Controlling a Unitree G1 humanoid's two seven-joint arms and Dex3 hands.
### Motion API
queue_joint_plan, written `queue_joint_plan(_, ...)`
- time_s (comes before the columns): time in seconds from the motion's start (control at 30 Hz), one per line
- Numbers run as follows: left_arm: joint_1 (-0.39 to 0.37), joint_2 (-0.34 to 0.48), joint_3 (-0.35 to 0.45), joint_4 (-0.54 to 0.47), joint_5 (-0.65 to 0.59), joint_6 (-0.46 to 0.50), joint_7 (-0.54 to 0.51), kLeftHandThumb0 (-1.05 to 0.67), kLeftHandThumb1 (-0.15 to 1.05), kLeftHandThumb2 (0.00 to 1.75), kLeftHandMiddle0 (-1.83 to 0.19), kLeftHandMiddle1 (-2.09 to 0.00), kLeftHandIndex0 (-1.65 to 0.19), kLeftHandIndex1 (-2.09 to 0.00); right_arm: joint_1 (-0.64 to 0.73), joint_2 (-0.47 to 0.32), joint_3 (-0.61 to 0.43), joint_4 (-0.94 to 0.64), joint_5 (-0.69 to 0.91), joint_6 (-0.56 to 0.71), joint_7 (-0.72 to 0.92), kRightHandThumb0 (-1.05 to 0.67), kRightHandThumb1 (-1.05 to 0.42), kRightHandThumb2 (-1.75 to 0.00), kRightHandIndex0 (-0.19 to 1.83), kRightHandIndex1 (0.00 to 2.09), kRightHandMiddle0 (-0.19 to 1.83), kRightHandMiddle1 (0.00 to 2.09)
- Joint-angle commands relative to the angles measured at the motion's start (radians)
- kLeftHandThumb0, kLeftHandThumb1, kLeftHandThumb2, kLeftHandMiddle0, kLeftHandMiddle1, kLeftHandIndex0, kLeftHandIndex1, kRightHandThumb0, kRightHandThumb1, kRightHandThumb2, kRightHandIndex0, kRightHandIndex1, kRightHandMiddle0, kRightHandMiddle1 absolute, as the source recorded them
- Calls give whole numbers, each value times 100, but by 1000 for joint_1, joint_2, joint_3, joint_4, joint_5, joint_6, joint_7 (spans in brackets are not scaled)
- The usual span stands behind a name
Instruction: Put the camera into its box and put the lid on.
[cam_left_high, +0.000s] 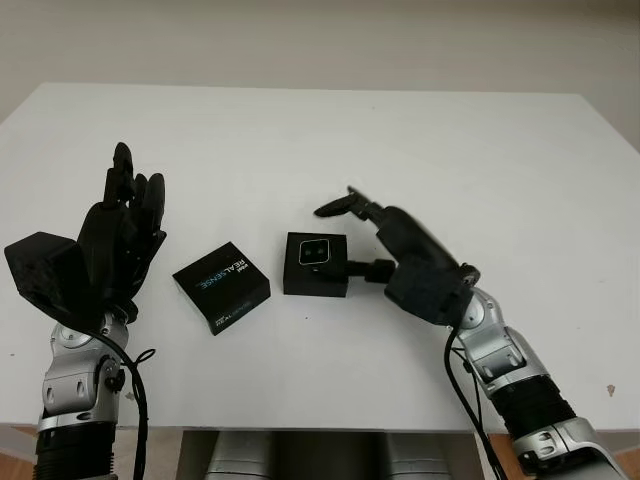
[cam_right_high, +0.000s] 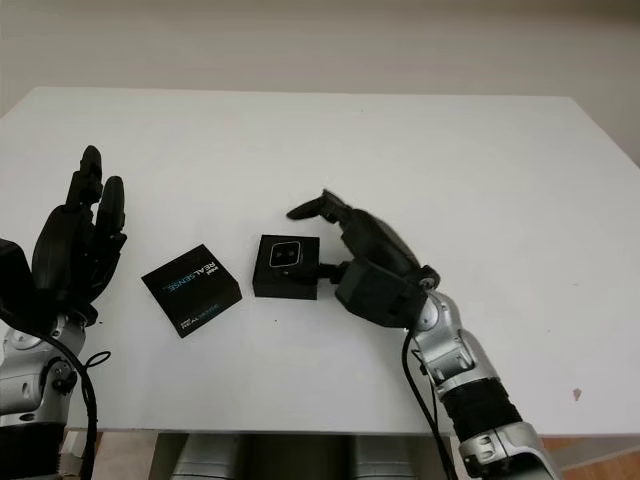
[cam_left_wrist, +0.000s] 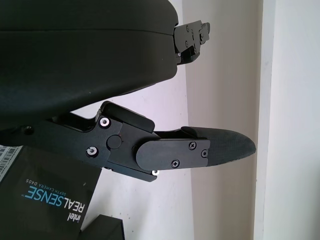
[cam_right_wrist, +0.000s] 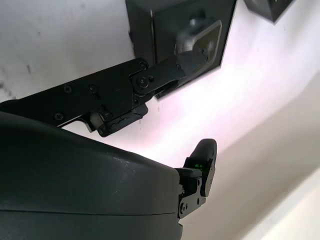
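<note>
The small black box (cam_left_high: 315, 275) stands open at the table's middle, with the grey camera (cam_left_high: 315, 252) lying inside it, lenses up. The black lid (cam_left_high: 221, 286), printed REALSENSE, lies flat just left of the box, a small gap between them. My right hand (cam_left_high: 348, 238) is at the box's right side and is open. One finger (cam_left_high: 368, 268) reaches over the box's right wall to the camera and the others hover over its far right corner. In the right wrist view the box (cam_right_wrist: 142, 30) and the camera (cam_right_wrist: 202, 35) sit under that finger. My left hand (cam_left_high: 125, 205) is open, raised left of the lid (cam_left_wrist: 45, 200).
The white table (cam_left_high: 320, 150) stretches far behind the box and lid. Its front edge (cam_left_high: 300, 430) runs close below both forearms. A pale wall rises behind the table.
</note>
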Motion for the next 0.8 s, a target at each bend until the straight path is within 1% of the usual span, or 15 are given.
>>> queue_joint_plan(0.0, -10, 8, -1, -10, 0, -4, -2, -78, 105, 43, 19, 0, 19, 0, -18, -11, -22, -35, 8, -11, -15, -59, -89, -5, 8, 6, 23, 61)
queue_joint_plan(0.17, -10, 13, -2, -10, 4, -3, -7, -78, 105, 43, 19, 0, 19, 0, -14, -14, -48, -75, 4, -32, -58, -55, -88, -5, 12, 8, 23, 66)
queue_joint_plan(0.3, -7, 12, -3, -12, 5, -5, -6, -77, 105, 44, 19, 0, 19, 0, -12, -10, -60, -99, 2, -42, -93, -51, -87, -5, 14, 7, 13, 81)
queue_joint_plan(0.4, -7, 10, -1, -12, 1, -4, -6, -78, 105, 43, 19, 0, 19, 0, -5, -8, -59, -136, -7, -24, -96, -51, -87, -6, 14, 7, 7, 83)
queue_joint_plan(0.43, -7, 11, 0, -11, 1, -4, -6, -78, 105, 43, 19, 0, 19, 0, 1, -13, -54, -148, -16, -28, -94, -52, -87, -6, 14, 7, 5, 78)
queue_joint_plan(0.47, -7, 11, 0, -11, 1, -4, -6, -78, 105, 44, 19, 0, 19, 0, 6, -15, -51, -155, -22, -32, -92, -53, -88, -6, 14, 6, 7, 67)
queue_joint_plan(0.5, -7, 12, 0, -11, 2, -3, -6, -78, 105, 44, 19, 0, 19, 0, 14, -27, -39, -162, -35, -51, -81, -53, -89, -5, 14, 6, 8, 60)
queue_joint_plan(0.53, -5, 12, -1, -12, 2, -3, -6, -77, 105, 44, 19, 0, 19, 0, 22, -43, -24, -164, -55, -80, -74, -55, -93, -6, 12, 5, 6, 50)
queue_joint_plan(0.63, -1, 11, -2, -16, 4, -3, -5, -77, 105, 45, 19, 0, 19, 0, 47, -97, 34, -174, -148, -147, -56, -63, -102, -8, 12, 5, 11, 31)
queue_joint_plan(0.67, 1, 11, -2, -16, 5, -7, -6, -76, 105, 46, 19, 0, 19, 0, 54, -109, 53, -173, -177, -170, -57, -67, -104, -15, 11, 5, 12, 24)
queue_joint_plan(0.73, 2, 9, -1, -16, 1, -11, -7, -76, 105, 46, 19, 0, 19, 0, 63, -132, 90, -169, -235, -216, -64, -72, -104, -24, 9, 4, 12, 19)
queue_joint_plan(0.77, 3, 9, -1, -16, 2, -10, -8, -76, 105, 46, 19, 0, 19, 0, 67, -141, 105, -169, -262, -233, -67, -76, -105, -32, 8, 3, 12, 17)
